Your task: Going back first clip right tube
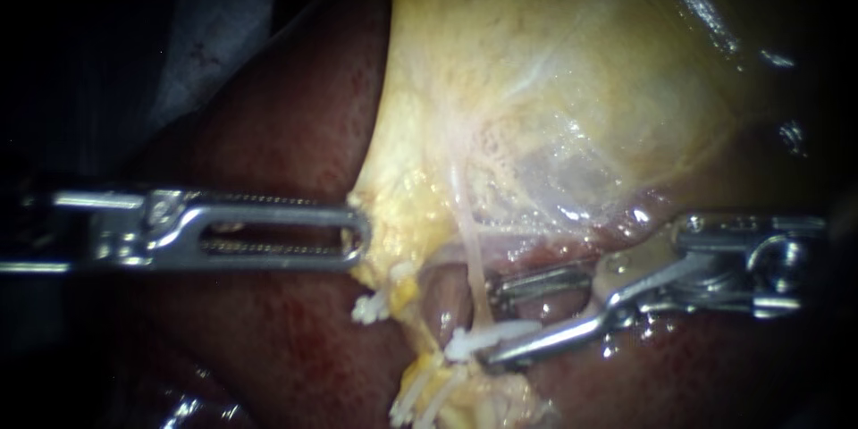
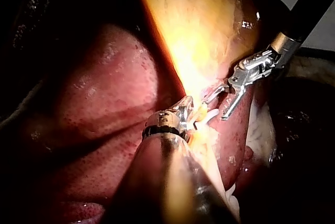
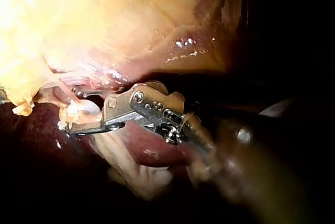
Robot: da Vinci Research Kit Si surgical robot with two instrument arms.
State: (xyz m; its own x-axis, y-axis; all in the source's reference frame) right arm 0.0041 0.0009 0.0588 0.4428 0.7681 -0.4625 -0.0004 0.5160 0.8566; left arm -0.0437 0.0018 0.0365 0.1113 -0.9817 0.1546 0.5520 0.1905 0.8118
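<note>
Left instrument [image 1: 354, 237] clamped on gallbladder [image 1: 554, 80] edge, holding it taut over liver [image 1: 286, 152]; right tube [image 1: 472, 250] runs down to white clip [image 1: 500, 336] seated across it; right instrument [image 1: 490, 322] jaws apart, lower jaw touching clip, gripping nothing; step looks like backing off; next move needs a straight pull-out, no snagging the clip.

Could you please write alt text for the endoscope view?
The right instrument, jaws open, lies at a white clip on a thin pale tube below the yellow gallbladder. The left instrument has its jaws shut on the gallbladder's edge, over red liver.
</note>
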